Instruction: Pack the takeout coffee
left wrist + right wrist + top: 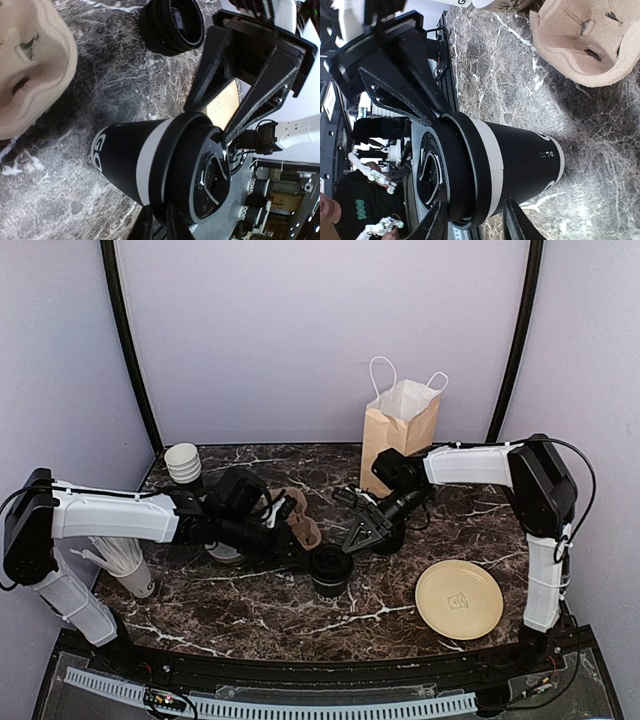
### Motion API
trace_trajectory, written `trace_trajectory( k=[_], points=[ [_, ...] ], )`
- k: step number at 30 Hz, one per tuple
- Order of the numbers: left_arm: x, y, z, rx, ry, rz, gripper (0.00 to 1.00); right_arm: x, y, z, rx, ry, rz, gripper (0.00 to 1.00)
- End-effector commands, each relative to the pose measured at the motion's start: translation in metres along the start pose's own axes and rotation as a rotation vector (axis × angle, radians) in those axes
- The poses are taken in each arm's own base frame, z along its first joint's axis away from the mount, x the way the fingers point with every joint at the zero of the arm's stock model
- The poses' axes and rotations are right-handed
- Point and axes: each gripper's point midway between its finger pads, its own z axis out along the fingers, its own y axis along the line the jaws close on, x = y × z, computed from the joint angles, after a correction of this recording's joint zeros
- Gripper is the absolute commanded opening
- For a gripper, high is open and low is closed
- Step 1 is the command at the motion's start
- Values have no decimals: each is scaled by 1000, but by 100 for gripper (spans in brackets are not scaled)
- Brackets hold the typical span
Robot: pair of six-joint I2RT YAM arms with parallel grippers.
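Standing on the table point(250, 625) near the carrier point(298, 520), the lidded cup point(330, 570) is being straddled only at the lid's edge by the partly open right gripper point(476, 222) and met at its lid rim by the left gripper point(159, 227), nearly closed though no hold can be told, so a popped lid or a tip-over is being risked if it is lifted by the rim alone.

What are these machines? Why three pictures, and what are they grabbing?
Two robot arms, a left arm and a right arm, are bolted to a marble table. One picture looks down from above; the others come from a camera on each wrist. On it are a paper bag, a cardboard cup carrier, a tan plate, a stack of white-lined cups and a lidded black coffee cup. The right hand has a finger above and one below the rim of that cup's lid. The left hand, fingers nearly together, is at the lid's edge. Whether they squeeze, I cannot tell.
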Motion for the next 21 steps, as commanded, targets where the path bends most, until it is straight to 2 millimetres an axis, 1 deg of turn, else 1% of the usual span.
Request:
trace_trajectory(
  k=[1, 4, 6, 9, 12, 15, 16, 17, 19, 20, 21],
  points=[
    [52, 94, 19, -295, 144, -83, 9, 32, -63, 28, 194, 121, 91, 34],
    [60, 104, 23, -305, 166, -99, 9, 37, -76, 29, 245, 139, 123, 30],
    [62, 104, 26, -297, 181, -104, 9, 39, -80, 29, 264, 146, 129, 29],
    [62, 105, 25, -303, 179, -101, 10, 35, -77, 25, 276, 139, 108, 28],
    [58, 100, 20, -304, 165, -85, 10, 27, -71, 19, 301, 127, 73, 27],
    [49, 86, 13, -274, 133, -59, 12, 19, -65, 11, 323, 116, 28, 27],
    [46, 82, 11, -266, 124, -50, 15, 15, -59, 9, 308, 110, 6, 27],
    [40, 73, 7, -244, 102, -31, 17, 11, -53, 8, 292, 106, -13, 27],
    [32, 60, -1, -220, 71, -4, 22, 3, -47, 3, 293, 96, -39, 27],
    [29, 57, -4, -219, 57, 10, 26, -2, -43, 1, 292, 91, -57, 27],
    [24, 50, -9, -206, 36, 25, 30, -5, -40, -1, 285, 85, -71, 27]
  ],
)
